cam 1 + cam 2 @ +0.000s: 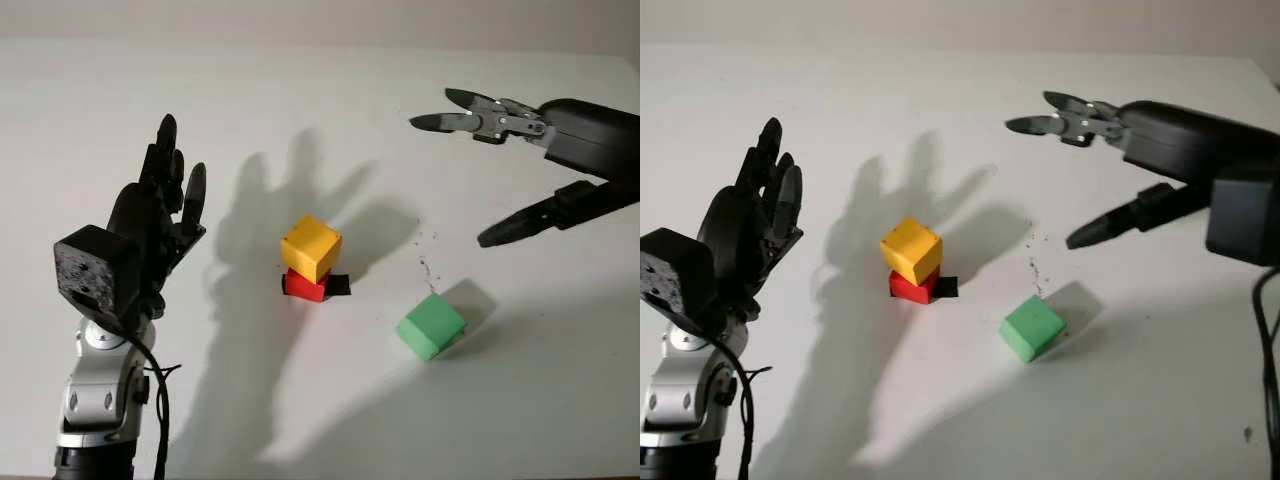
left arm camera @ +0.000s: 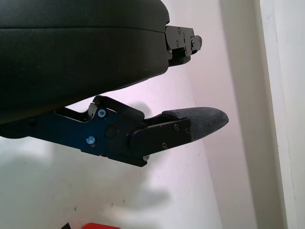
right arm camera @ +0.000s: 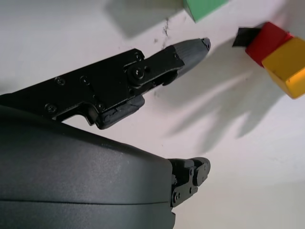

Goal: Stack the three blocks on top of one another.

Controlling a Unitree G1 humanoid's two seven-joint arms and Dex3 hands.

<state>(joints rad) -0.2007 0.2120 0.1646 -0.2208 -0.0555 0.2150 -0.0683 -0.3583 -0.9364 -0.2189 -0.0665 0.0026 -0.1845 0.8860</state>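
Observation:
A yellow block (image 1: 311, 247) sits on top of a red block (image 1: 305, 286) at the middle of the white table, turned a little askew. The green block (image 1: 431, 326) lies alone on the table to the right of that pair. My right hand (image 1: 490, 160) hovers open above the table, behind and to the right of the green block, holding nothing. My left hand (image 1: 160, 215) is raised at the left, open, well clear of the blocks. The right wrist view catches the green block (image 3: 205, 7), the red block (image 3: 268, 42) and the yellow block (image 3: 288, 67).
A small black tab (image 1: 339, 284) lies on the table (image 1: 300, 120) against the red block's right side. Dark specks (image 1: 428, 268) mark the surface above the green block. Hand shadows fall across the table's centre.

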